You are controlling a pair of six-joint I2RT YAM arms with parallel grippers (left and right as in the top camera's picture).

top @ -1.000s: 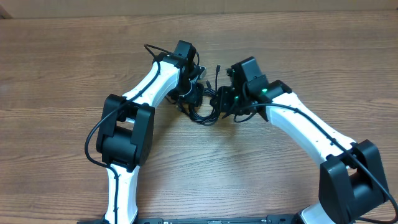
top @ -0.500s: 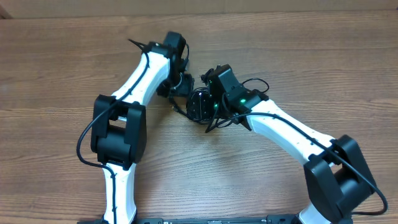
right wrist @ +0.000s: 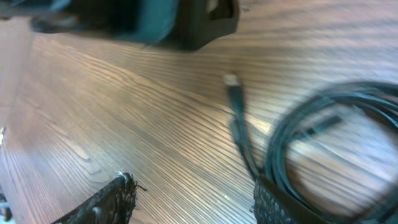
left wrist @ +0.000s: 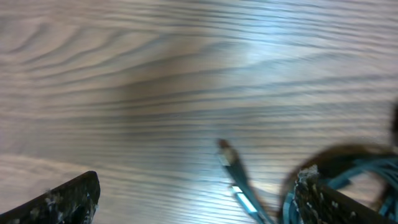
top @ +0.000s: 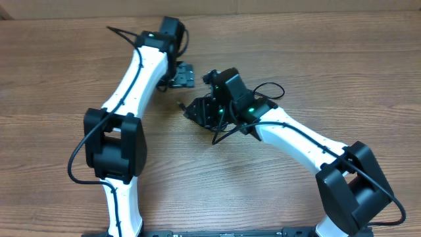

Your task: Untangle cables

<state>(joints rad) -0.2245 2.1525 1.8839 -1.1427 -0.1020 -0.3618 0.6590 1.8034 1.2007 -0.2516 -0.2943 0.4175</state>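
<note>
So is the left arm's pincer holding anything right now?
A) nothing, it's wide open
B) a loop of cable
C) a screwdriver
A: the left pincer stands wide open and grips nothing, while the cables lie loose on the table.

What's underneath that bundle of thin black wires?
Only the brown wooden table shows through the looped thin black cables in the right wrist view. From overhead, the white-and-black right arm covers part of the bundle, hiding what lies there.

Brown wood-grain table (top: 342, 72), paler band (top: 296, 5) along its far edge
</note>
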